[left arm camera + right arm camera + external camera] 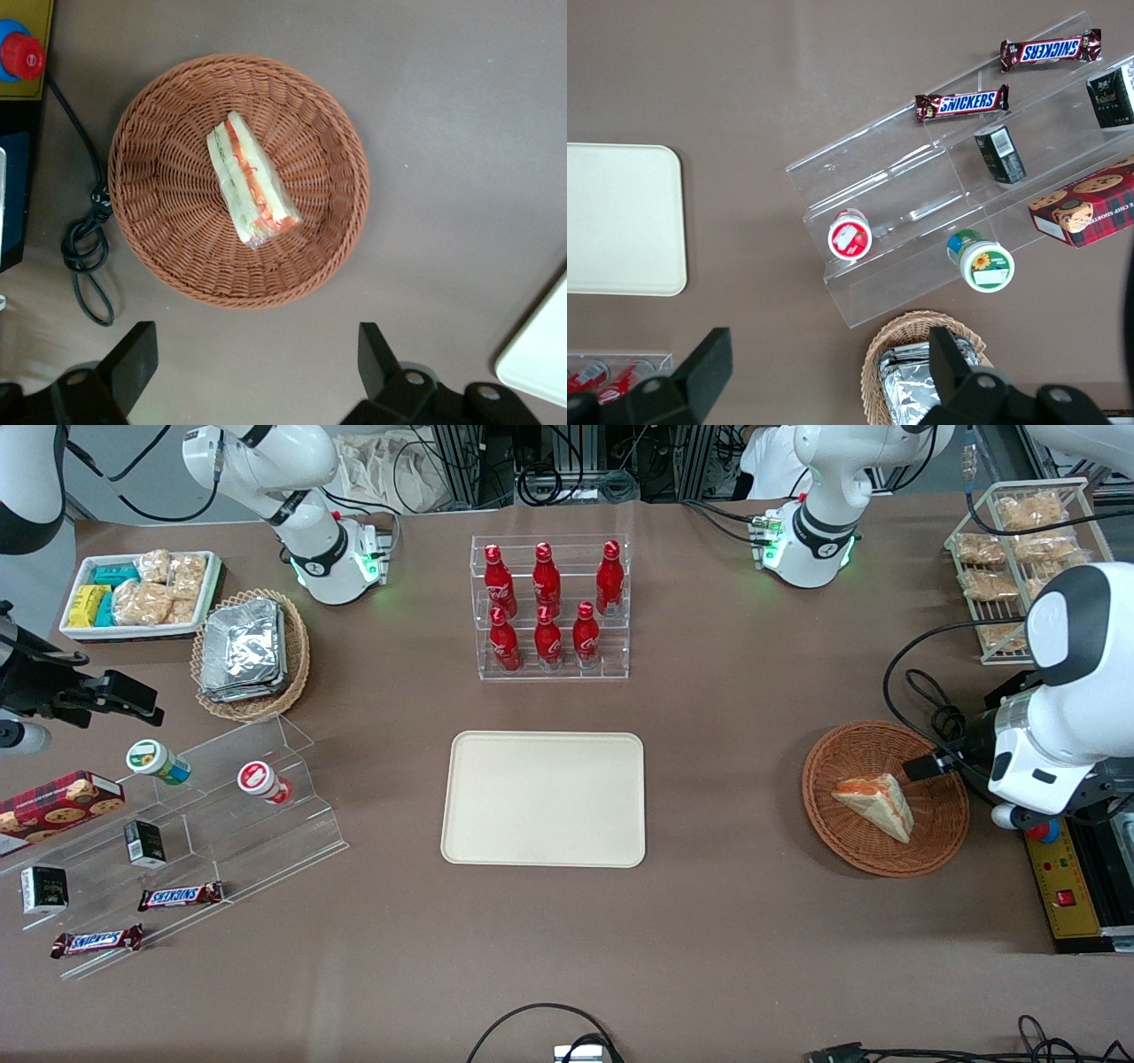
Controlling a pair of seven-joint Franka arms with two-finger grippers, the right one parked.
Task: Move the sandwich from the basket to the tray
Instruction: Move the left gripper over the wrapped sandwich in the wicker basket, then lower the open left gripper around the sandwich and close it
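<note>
Nothing moved yet: sandwich (252, 190) lies in the middle of the basket (345, 168), near the surface's edge at the working arm's end. Tray (543, 798) at mid-surface is bare. Pick, carry and place all remain.

Hand (257, 359) released, fingers spread, apparently above the basket's rim, clear of the sandwich; height hard to judge.

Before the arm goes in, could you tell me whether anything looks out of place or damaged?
Nothing stands out. The sandwich lies intact in the basket, the tray sits flat, and the open gripper hangs above the table beside the basket.
</note>
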